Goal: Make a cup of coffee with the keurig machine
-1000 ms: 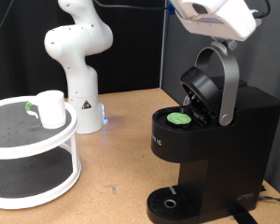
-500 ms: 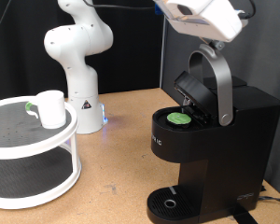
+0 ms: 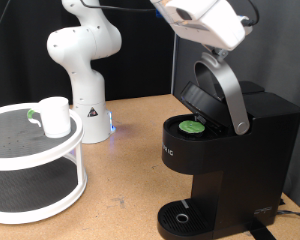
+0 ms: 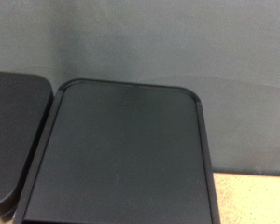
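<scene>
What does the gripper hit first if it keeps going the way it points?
Probably the keurig machine's rear top: its dark flat panel fills much of the wrist view dead ahead. The gripper's own fingers don't show, and depth is unclear.

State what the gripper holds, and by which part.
It cannot be told. The gripper sits at the top of the keurig's raised lid handle, but its fingers are not visible.

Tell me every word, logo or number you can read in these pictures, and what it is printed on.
Nothing can be read for certain.
Keurig machine: pale lettering runs down its front edge beside the green-topped pod, too small and blurred to read.
White robot base: a small dark mark, too small to read.
Cup: no text visible.
Wrist view: no text.
</scene>
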You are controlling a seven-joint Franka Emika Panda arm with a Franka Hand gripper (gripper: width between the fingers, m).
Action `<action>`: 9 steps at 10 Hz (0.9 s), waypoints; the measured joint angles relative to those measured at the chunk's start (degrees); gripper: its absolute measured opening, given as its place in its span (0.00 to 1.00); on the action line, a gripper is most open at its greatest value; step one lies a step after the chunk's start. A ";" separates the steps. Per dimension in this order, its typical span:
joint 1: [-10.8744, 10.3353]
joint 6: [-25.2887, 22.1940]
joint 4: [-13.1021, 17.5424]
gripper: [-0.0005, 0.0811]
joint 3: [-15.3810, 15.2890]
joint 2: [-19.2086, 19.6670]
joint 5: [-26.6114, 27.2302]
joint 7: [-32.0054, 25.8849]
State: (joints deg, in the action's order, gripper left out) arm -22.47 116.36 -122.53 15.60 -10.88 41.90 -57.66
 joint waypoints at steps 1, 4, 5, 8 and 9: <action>0.25 -0.41 -0.22 0.01 0.30 0.00 -0.52 -0.03; 1.06 -1.41 -1.16 0.01 0.91 -0.02 -1.76 -1.46; 1.32 -1.44 -1.60 0.01 1.04 -0.06 -1.96 -2.20; 2.09 -1.65 -2.72 0.01 1.50 -0.39 -2.40 -4.35; 2.31 -1.85 -3.04 0.01 1.76 -0.55 -2.98 -4.91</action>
State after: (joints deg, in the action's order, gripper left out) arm -20.15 114.52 -125.57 17.36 -11.43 38.92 -62.57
